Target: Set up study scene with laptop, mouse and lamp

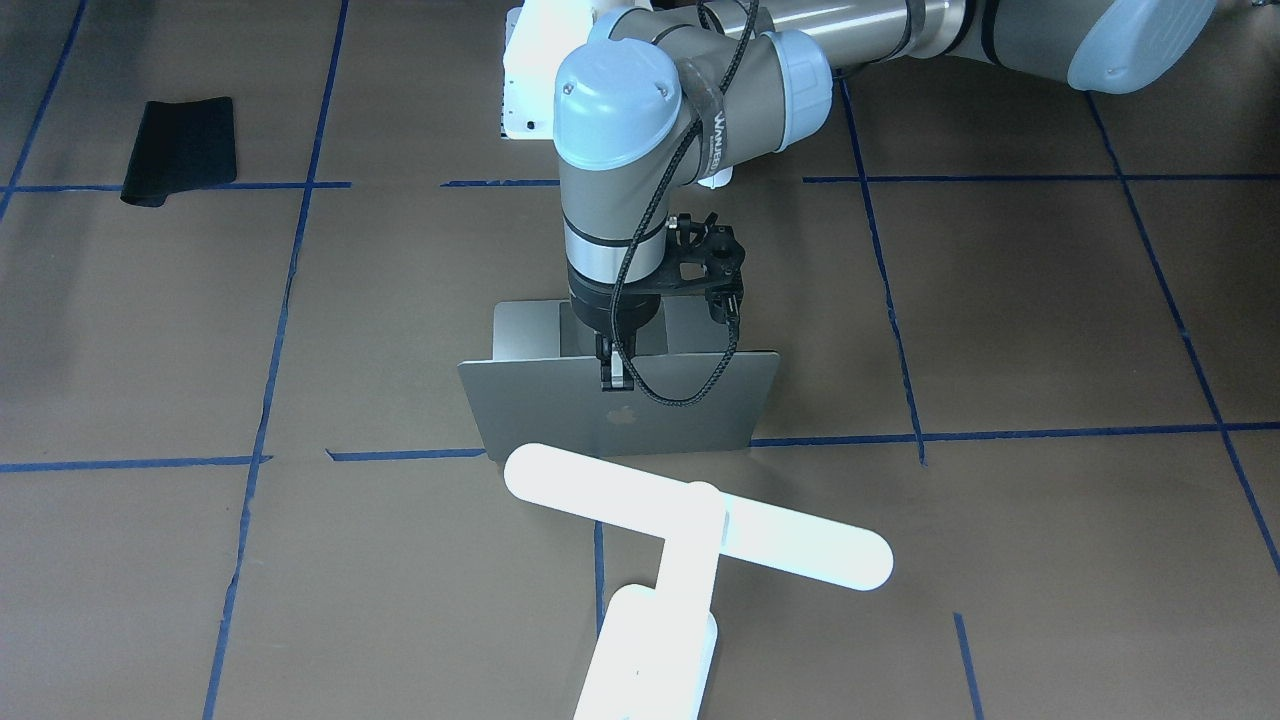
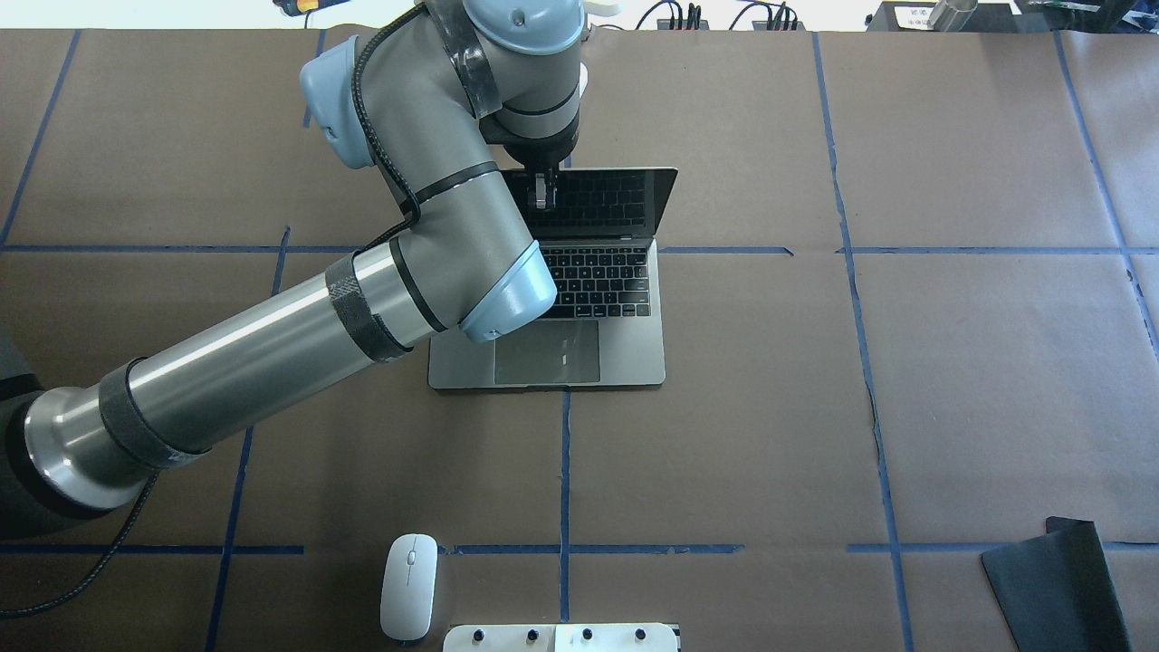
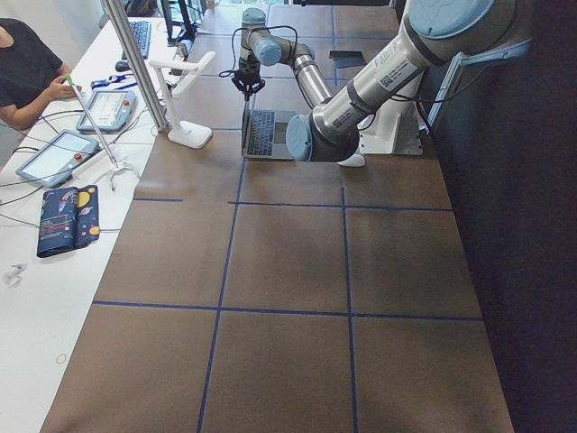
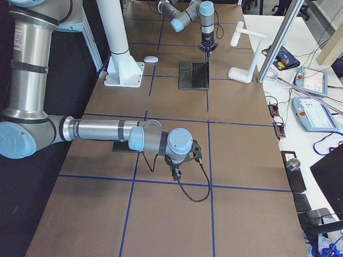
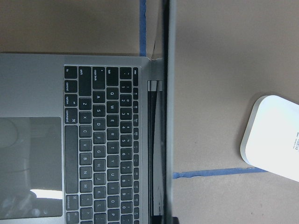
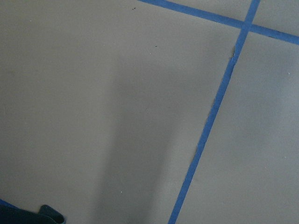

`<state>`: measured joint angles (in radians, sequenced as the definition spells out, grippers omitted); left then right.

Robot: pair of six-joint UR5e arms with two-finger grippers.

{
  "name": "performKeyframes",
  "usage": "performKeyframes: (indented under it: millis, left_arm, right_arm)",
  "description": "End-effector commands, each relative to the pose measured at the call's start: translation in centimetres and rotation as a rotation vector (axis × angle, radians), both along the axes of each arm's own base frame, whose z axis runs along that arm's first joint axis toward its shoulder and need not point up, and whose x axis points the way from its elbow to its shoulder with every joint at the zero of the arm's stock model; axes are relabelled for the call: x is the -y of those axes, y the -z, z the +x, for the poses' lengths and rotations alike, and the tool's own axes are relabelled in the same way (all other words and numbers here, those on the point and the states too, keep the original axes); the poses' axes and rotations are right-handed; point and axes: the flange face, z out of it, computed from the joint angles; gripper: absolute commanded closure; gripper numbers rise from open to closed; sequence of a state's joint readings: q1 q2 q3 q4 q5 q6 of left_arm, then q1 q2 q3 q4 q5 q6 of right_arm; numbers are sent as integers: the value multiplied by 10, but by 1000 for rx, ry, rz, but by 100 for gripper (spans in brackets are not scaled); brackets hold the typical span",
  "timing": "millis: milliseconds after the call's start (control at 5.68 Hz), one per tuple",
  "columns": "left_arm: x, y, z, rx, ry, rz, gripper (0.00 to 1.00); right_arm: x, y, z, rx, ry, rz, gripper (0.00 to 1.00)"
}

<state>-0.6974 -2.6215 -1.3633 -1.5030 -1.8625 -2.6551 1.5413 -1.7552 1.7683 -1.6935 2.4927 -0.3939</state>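
The bench (image 2: 951, 362) is covered in brown paper and divided by blue tape lines. The left arm (image 2: 272, 362) is stretched forward across it to the laptop (image 2: 625, 358). The right arm (image 4: 102, 130) is seen only in the exterior right view, held low over the bench well apart from the laptop.

The laptop is placed near the middle of the bench. It is opened with its keyboard turned towards the robot and its lid raised close to upright. The lamp (image 1: 700, 525) is stood just beyond the lid on the operators' side. Its base is seen beside the lid's back in the left wrist view.

A white pedestal (image 2: 561, 638) is fixed at the robot's edge of the bench. A black mat (image 2: 1059, 580) is laid near the robot's edge on its right side.

The mouse (image 2: 408, 586) is found at the robot's edge, just beside the pedestal on its left and well apart from the laptop.

The left end effector (image 1: 617, 380) is pointed downwards, and its fingers are closed on the top edge of the laptop's lid. The right end effector (image 4: 176, 172) is pointed down over bare paper near the mat. Whether it is open or closed cannot be told.
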Motion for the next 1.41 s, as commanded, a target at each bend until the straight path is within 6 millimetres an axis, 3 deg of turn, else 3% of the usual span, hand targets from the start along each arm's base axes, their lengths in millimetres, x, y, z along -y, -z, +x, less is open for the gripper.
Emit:
performKeyframes:
  millis: [0,176,528,704,881,1233]
  left_arm:
    - [18,-4,-5,3,27,56,42]
    - [19,-1,-8,3,-10,111,8]
    - [3,24,-31,-48,-8,142,7]
    - [-4,17,-36,-58,-15,144,7]
    - [-26,-1,-57,-91,-33,151,7]
    - [-60,-3,-81,-150,-67,181,7]
  right_arm:
    - [3,3,0,0,-1,6,0]
    - [3,4,0,0,-1,9,0]
    - [4,10,-6,92,-10,2,0]
    - [5,13,-6,96,-12,4,0]
    - [7,26,-7,91,-61,-44,0]
    - [9,52,-50,94,-204,-146,0]
